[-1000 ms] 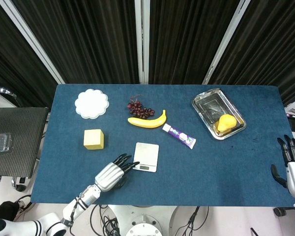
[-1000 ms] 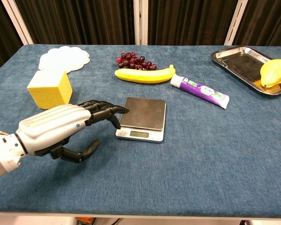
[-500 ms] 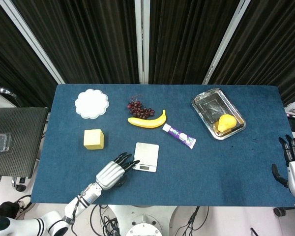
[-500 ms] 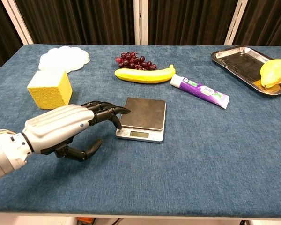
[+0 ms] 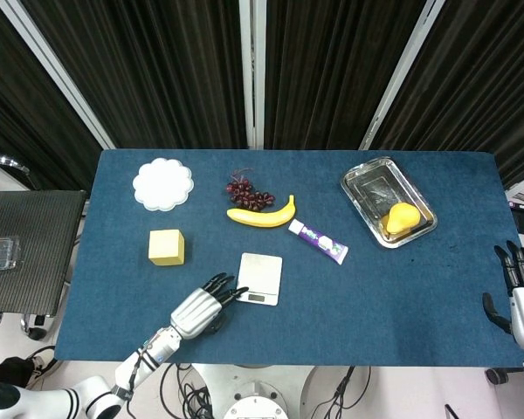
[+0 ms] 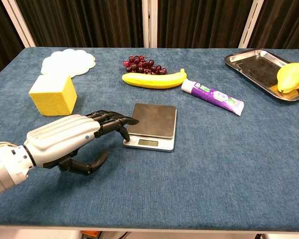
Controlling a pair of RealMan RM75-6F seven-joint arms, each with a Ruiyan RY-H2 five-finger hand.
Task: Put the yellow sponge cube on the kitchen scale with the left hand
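The yellow sponge cube (image 5: pixel 166 247) (image 6: pixel 53 94) sits on the blue table, left of centre. To its right lies the flat kitchen scale (image 5: pixel 260 278) (image 6: pixel 152 126), nothing on its platform. My left hand (image 5: pixel 200 306) (image 6: pixel 72 140) hovers low over the table in front of the cube, holding nothing, fingers apart; its dark fingertips (image 6: pixel 125 121) reach the scale's left edge. At the far right edge of the head view my right hand (image 5: pixel 521 292) stands off the table, fingers spread and holding nothing.
A white scalloped plate (image 5: pixel 162 183) (image 6: pixel 68 62) lies at the back left. Grapes (image 5: pixel 246 192), a banana (image 5: pixel 262 214) and a toothpaste tube (image 5: pixel 318 241) cross the middle. A metal tray (image 5: pixel 372 186) at the back right holds a yellow pear (image 5: pixel 402 217).
My left hand has lowered a little, its fingertips staying by the scale's left edge. The cube and scale have not moved.
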